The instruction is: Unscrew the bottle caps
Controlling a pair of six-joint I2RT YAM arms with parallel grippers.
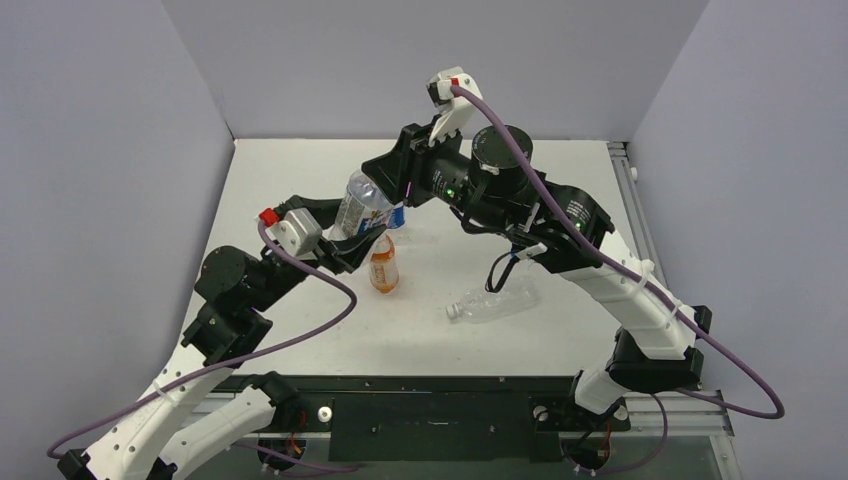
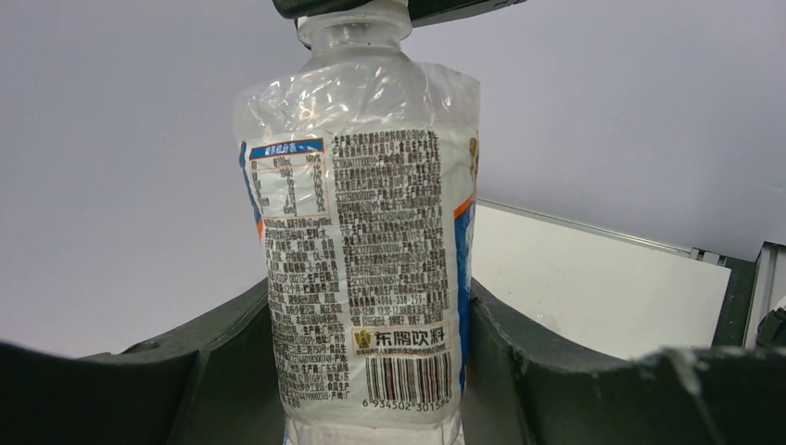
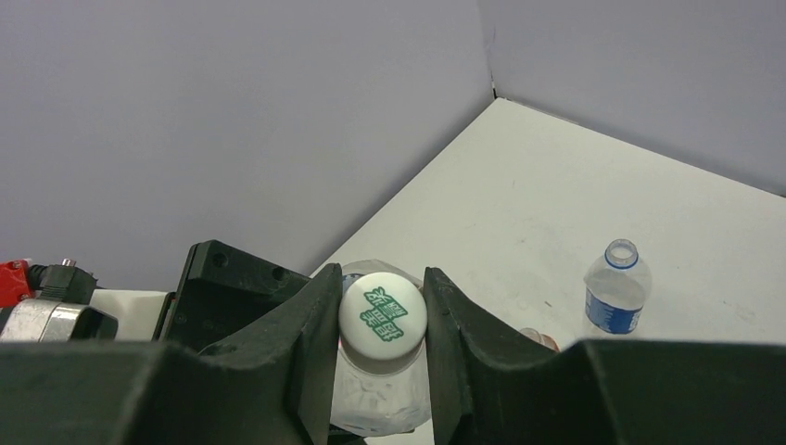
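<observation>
Left jaws clamp a clear blue-white-labelled bottle (image 2: 361, 260); right jaws pinch its white green-printed cap (image 3: 382, 312). The white bench (image 1: 290, 170) has its back edge well beyond.

A short clear plastic bottle with a blue-and-white label (image 2: 361, 232) fills the middle of the picture, upright in the frame, its clear shoulder crinkled. The left gripper (image 2: 371, 315) clamps its lower body, with 2 dark curved fingers (image 2: 232, 357) pressed against it, 1 on each side. The label's pale back panel (image 2: 389, 269) faces the camera with dense Chinese print, a small boxed table at upper left and a black barcode (image 2: 408, 378) beginning 6 934502. The bare neck (image 2: 355, 32) runs up to a dark part (image 2: 454, 7) at the top edge, which hides the cap. Behind are a grey wall (image 2: 120, 139), a white tabletop (image 2: 602, 278) at right and a black rail (image 2: 741, 297) along its edge.
</observation>
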